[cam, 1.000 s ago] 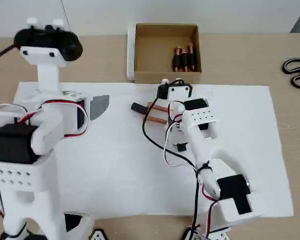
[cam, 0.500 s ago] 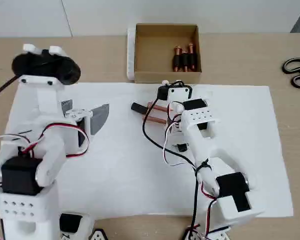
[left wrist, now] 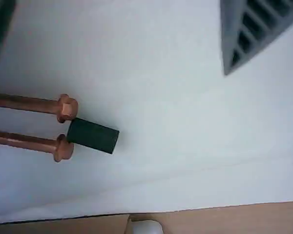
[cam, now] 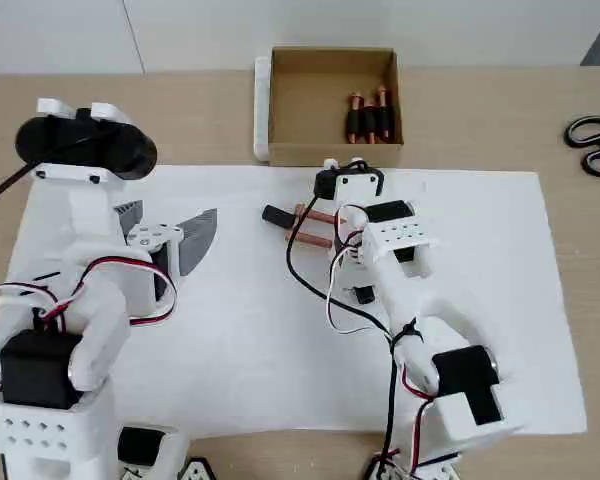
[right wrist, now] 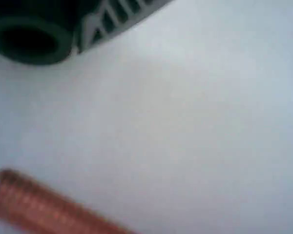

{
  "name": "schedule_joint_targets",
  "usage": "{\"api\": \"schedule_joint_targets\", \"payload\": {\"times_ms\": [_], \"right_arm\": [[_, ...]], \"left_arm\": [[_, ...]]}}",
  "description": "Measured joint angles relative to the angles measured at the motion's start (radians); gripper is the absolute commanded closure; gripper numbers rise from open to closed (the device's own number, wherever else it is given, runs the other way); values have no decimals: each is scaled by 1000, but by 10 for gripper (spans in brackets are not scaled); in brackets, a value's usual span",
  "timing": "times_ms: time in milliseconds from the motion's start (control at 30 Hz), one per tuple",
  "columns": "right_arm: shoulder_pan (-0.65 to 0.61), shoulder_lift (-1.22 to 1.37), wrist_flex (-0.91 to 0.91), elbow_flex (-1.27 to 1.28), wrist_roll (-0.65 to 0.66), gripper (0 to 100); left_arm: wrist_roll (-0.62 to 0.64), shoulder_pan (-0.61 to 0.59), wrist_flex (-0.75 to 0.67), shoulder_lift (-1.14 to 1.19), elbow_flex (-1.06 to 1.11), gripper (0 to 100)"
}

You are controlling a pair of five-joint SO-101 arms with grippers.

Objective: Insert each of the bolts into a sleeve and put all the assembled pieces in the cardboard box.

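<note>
Two white arms rise from the near edge of the surface [cam: 500,110], over a white paper sheet [cam: 250,340] that covers its middle. On the left side of the sheet, the left hand [cam: 170,218] hovers with its grey ribbed fingers [cam: 198,235] spread wide and nothing between them. The right arm stretches farther in, toward the middle of the sheet, and its right hand [cam: 344,214] sits low over the threaded ends of two copper bolts [cam: 315,227]. I cannot tell whether this hand is wide or closed. The bolts lie side by side on the paper, nearly parallel. Their heads are just beside one end of a black sleeve [left wrist: 93,136], which lies loose on the sheet between the two hands. The right wrist view shows a threaded shank [right wrist: 49,207] on the paper. It also shows an end-on sleeve [right wrist: 29,41] just beside a grey ribbed part of that hand. Whether that sleeve is clamped, or is the same one as on the sheet, cannot be told. Beyond the sheet's far edge stands the open cardboard box [cam: 305,100]. Three assembled pieces [cam: 370,115] lie together by its right wall. A pair of scissors [cam: 595,145] rests well apart at the far right of the surface.
</note>
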Motion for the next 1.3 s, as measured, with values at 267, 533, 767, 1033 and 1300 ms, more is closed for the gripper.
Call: {"api": "schedule_joint_targets", "payload": {"times_ms": [267, 533, 767, 1033, 1300], "right_arm": [[3, -15, -69, 72, 0, 859], [9, -17, -71, 75, 9, 996], [11, 0, 0, 6, 46, 985], [2, 5, 221, -196, 52, 985], [9, -152, 302, -255, 52, 985]], "left_arm": [[0, 0, 0, 0, 0, 720], [0, 0, 0, 0, 0, 720], [0, 2, -2, 0, 37, 720], [0, 2, -12, 8, 43, 720], [51, 2, -106, 252, 44, 720]]}}
